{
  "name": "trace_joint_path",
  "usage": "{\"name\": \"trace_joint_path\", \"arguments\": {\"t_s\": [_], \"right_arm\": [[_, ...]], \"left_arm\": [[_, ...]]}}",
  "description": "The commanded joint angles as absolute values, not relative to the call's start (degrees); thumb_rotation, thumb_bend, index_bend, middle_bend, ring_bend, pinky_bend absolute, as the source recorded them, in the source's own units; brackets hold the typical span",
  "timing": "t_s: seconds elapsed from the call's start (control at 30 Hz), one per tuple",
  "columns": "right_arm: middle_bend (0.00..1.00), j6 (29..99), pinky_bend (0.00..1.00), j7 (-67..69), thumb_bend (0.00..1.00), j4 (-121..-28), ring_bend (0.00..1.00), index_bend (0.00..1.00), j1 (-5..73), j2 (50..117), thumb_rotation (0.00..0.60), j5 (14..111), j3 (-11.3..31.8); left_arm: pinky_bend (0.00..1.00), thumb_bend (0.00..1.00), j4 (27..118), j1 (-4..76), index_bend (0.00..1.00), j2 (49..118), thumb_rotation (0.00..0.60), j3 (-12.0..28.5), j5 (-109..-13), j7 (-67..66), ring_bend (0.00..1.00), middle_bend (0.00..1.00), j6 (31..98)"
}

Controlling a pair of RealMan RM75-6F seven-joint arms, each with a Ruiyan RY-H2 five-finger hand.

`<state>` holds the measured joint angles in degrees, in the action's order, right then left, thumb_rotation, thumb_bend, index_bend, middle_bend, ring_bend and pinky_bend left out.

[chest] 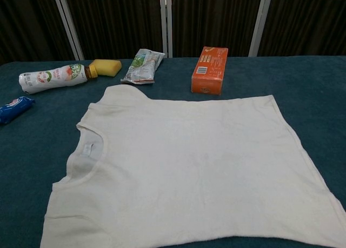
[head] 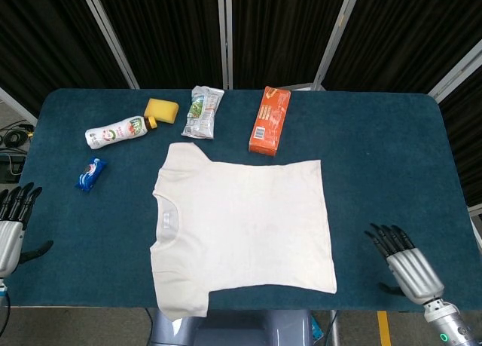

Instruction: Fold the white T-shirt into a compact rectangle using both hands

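Note:
The white T-shirt (head: 242,227) lies flat and unfolded on the blue table, collar toward the left, hem toward the right; the chest view shows the T-shirt (chest: 189,167) filling most of the frame. My left hand (head: 10,228) hangs at the table's left edge, fingers apart, holding nothing. My right hand (head: 405,264) sits over the table's near right corner, fingers spread, empty, a hand's width right of the shirt's hem. Neither hand touches the shirt. The chest view shows no hand.
Along the far side lie a white bottle (head: 117,132), a yellow sponge (head: 162,109), a snack packet (head: 203,111) and an orange box (head: 270,120). A small blue packet (head: 91,173) lies left of the shirt. The blue table (head: 384,150) is bare on the right.

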<state>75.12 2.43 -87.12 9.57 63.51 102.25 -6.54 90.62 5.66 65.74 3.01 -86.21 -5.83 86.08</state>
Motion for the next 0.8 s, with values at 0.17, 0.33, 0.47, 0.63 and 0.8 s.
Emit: {"name": "trace_joint_path", "arguments": {"t_s": [0.17,0.33,0.47,0.63,0.8], "right_arm": [[0.0,72.56,0.0,8.61,0.02,-79.5,0.0,0.41,12.56,68.13,0.6,110.11,-11.82],[0.0,73.55,0.0,9.62,0.09,-74.95,0.0,0.43,12.59,71.37,0.6,111.22,-12.47],[0.0,74.66,0.0,9.43,0.12,-72.57,0.0,0.45,12.38,72.94,0.6,111.45,-12.55],[0.0,75.6,0.0,8.11,0.15,-69.95,0.0,0.46,12.53,74.81,0.6,111.93,-12.45],[0.0,76.39,0.0,8.04,0.17,-69.36,0.0,0.46,12.88,76.43,0.6,112.31,-12.49]], "left_arm": [[0.0,0.0,90.46,5.93,0.0,66.54,0.6,3.27,-85.49,-7.33,0.0,0.0,85.69],[0.0,0.0,90.36,5.9,0.0,66.72,0.6,3.24,-85.21,-7.74,0.0,0.0,85.55],[0.0,0.0,90.31,5.96,0.0,66.71,0.6,3.34,-84.82,-7.69,0.0,0.0,85.33],[0.0,0.0,90.43,5.89,0.0,66.61,0.6,3.36,-84.8,-7.64,0.0,0.0,85.48],[0.0,0.0,90.43,5.82,0.0,66.54,0.6,3.39,-84.73,-7.47,0.0,0.0,85.6]]}}
